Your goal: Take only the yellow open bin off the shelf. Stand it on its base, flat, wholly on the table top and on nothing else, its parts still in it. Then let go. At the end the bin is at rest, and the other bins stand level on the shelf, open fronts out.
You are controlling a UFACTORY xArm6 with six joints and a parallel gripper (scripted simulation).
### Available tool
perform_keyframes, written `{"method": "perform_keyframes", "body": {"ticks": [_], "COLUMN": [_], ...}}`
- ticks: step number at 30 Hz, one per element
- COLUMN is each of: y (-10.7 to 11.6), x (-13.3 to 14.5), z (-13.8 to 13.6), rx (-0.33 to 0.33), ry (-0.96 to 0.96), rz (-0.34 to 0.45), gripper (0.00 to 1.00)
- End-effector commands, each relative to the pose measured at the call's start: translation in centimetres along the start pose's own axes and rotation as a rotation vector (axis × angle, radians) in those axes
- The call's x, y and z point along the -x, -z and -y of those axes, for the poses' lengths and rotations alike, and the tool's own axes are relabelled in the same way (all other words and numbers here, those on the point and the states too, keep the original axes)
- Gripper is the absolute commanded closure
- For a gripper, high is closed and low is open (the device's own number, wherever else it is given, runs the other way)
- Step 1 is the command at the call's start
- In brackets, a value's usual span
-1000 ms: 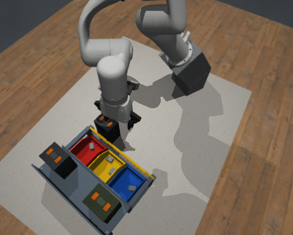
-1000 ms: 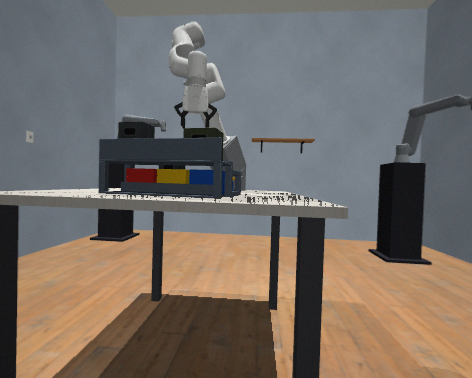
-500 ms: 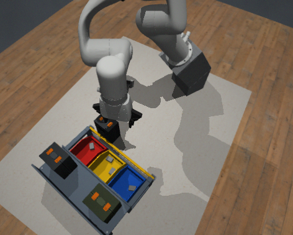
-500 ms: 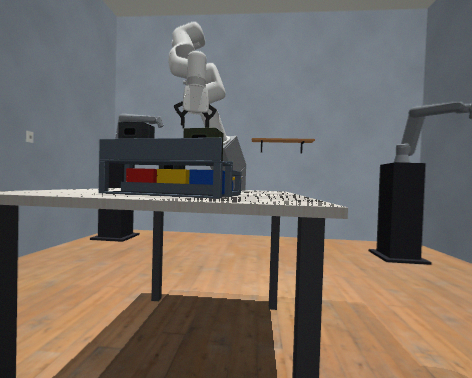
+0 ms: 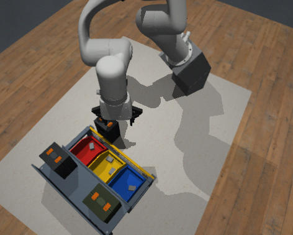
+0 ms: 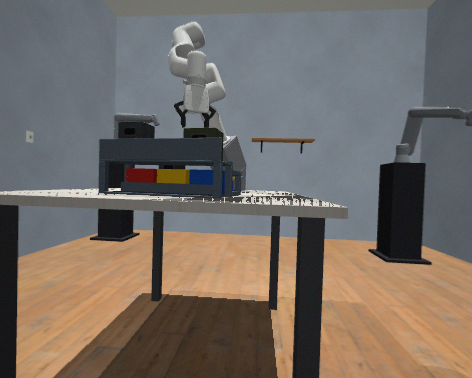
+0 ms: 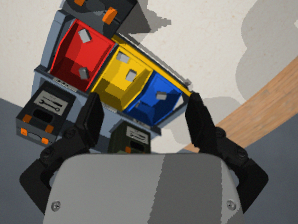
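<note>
The yellow open bin sits on the shelf between the red bin and the blue bin. Two grey parts lie in the yellow bin. A yellow bar runs along the shelf's open side. My gripper is open and empty, high above the table and apart from the bins. In the wrist view the fingers are turned at an angle to the bin row.
A black case and an olive case stand on the shelf's upper board. Another black case stands on the table top, close to the red bin's end of the yellow bar.
</note>
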State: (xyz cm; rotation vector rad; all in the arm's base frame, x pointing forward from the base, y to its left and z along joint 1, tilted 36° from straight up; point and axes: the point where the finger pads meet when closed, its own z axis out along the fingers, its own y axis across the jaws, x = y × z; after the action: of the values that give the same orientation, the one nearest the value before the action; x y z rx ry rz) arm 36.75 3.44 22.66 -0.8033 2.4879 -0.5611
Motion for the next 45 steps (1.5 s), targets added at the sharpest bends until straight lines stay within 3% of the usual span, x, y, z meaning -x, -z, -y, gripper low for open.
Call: {"method": "perform_keyframes", "body": {"ticks": [1,3,15,20,32,37,45], "y": [0.08,0.08,0.08,0.08,0.08,0.08,0.08], "x": [0.1,0.1,0.1,0.1,0.1,0.1,0.1], "z": [0.07,0.07,0.07,0.07,0.07,0.07,0.07], "rx": [-0.001,-0.001,-0.001,-0.002,-0.002,-0.002,-0.002], "ry": [0.147,0.251,0.251,0.511,0.511,0.77,0.77], "rz": [0.003,0.003,0.003,0.003,0.003,0.003,0.003], "gripper": [0.0,0.0,0.0,0.0,0.0,0.0,0.0]}}
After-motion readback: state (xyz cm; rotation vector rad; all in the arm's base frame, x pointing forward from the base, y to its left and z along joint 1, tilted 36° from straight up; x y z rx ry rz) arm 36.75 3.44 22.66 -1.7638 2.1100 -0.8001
